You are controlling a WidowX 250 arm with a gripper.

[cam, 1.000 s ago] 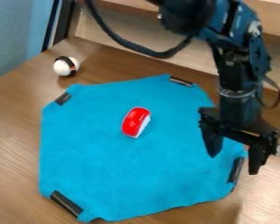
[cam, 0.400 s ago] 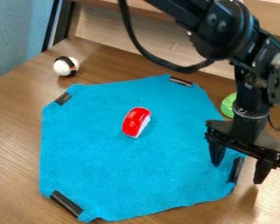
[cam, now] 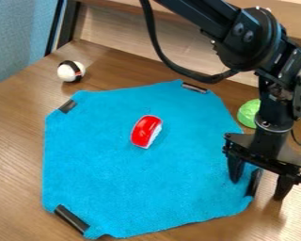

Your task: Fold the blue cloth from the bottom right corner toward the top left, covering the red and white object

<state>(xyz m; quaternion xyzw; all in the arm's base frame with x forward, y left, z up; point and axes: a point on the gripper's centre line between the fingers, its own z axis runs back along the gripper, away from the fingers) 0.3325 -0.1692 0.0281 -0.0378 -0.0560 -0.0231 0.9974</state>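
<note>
One black pincer (cam: 258, 189), its two fingers spread apart and holding nothing, is at the right edge of one blue cloth (cam: 137, 183) on a wooden bench (cam: 15, 146). Four black strips sit at the cloth's edges. One red-and-white toy (cam: 145, 132) lies near its middle. One white ball with black bands (cam: 71, 71) sits beyond; the arm partly blocks one green object (cam: 248, 113).
</note>
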